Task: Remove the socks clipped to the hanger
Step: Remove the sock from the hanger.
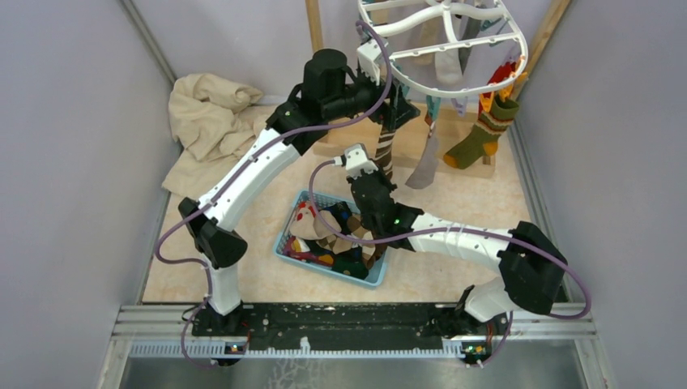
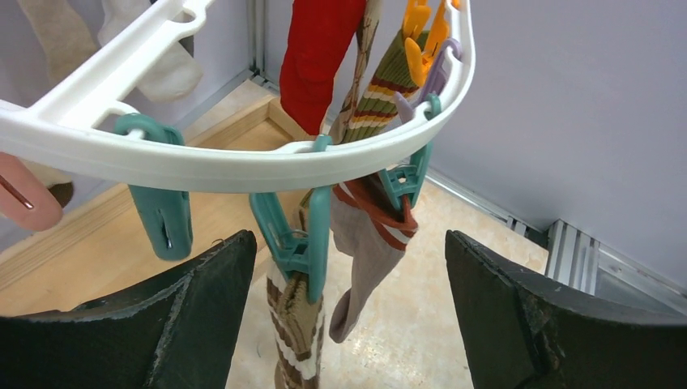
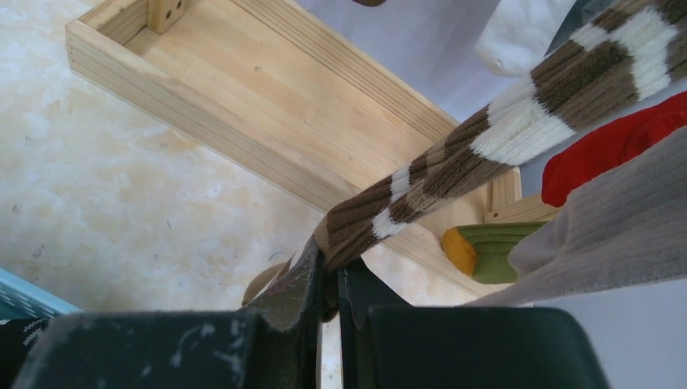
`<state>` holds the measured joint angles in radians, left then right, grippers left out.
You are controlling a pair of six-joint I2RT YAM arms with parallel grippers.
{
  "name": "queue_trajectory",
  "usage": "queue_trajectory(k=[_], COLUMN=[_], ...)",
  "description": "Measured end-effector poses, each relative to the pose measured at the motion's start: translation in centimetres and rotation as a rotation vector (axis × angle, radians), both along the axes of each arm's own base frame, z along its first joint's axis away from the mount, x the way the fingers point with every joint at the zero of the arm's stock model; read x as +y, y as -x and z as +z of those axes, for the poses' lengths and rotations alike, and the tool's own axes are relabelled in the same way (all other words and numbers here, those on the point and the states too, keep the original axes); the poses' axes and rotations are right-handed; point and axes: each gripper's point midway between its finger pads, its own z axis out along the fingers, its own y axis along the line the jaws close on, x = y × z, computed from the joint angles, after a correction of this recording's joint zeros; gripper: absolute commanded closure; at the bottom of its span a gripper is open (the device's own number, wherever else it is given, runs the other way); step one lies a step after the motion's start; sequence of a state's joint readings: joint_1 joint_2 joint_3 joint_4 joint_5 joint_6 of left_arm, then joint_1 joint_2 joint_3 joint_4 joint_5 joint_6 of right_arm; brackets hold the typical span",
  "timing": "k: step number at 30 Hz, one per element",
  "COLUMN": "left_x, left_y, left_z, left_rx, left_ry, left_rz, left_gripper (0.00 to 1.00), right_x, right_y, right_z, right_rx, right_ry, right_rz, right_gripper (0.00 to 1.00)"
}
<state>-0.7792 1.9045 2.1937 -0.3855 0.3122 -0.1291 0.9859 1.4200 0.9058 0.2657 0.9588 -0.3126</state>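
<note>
**Right claw pinching the striped sock, left claw open at its clip**

From the overhead camera I see both arms reaching toward the white oval hanger [image 1: 454, 85], which hangs at the back of the table with socks dangling from its clips. The brown-and-cream striped sock [image 1: 384, 150] hangs from the near rim of the hanger, between my two wrists.

My right gripper [image 3: 330, 271] is closed on the lower end of that sock. In its wrist view the two dark fingers are pressed together with the striped fabric caught between them, and the sock runs up and away, drawn fairly straight. Beyond it are the wooden rack base [image 3: 243, 105], a red sock [image 3: 608, 154], a grey sock [image 3: 616, 227] and the green sock with orange stripes [image 3: 486, 247].

My left gripper [image 2: 348, 243] is up at the rim with its jaws spread wide. They stand either side of the teal clip [image 2: 296, 235] that holds the striped sock's top, and neither finger touches it.

On the table below, the blue basket [image 1: 304, 203] holds several socks. A beige cloth [image 1: 206, 113] lies crumpled at the far left.
</note>
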Motion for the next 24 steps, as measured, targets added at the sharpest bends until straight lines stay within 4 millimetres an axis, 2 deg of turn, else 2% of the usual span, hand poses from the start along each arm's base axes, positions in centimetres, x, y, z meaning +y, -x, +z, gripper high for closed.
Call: queue_trajectory(k=[3, 8, 12, 20, 24], left_x=[0.1, 0.4, 0.4, 0.1, -0.1], left_y=[-0.8, -2.0, -2.7, -2.7, -2.6], left_z=[-0.4, -1.1, -1.4, -0.6, 0.0], left_rx=[0.001, 0.008, 0.006, -0.009, -0.014], left_ry=[0.0, -0.005, 0.0, 0.036, 0.059], left_rz=[0.003, 0.014, 0.016, -0.009, -0.019], left_gripper=[0.09, 0.19, 0.19, 0.18, 0.21], right_x=[0.0, -0.1, -0.1, 0.0, 0.0], right_y=[0.0, 0.1, 0.1, 0.1, 0.1], right_z=[-0.1, 0.0, 0.0, 0.0, 0.0], right_rx=[0.001, -0.001, -0.001, -0.001, -0.001], right_ry=[0.002, -0.001, 0.0, 0.0, 0.0], right_rz=[0.0, 0.001, 0.001, 0.002, 0.002], right_gripper=[1.0, 1.0, 1.0, 1.0, 1.0])
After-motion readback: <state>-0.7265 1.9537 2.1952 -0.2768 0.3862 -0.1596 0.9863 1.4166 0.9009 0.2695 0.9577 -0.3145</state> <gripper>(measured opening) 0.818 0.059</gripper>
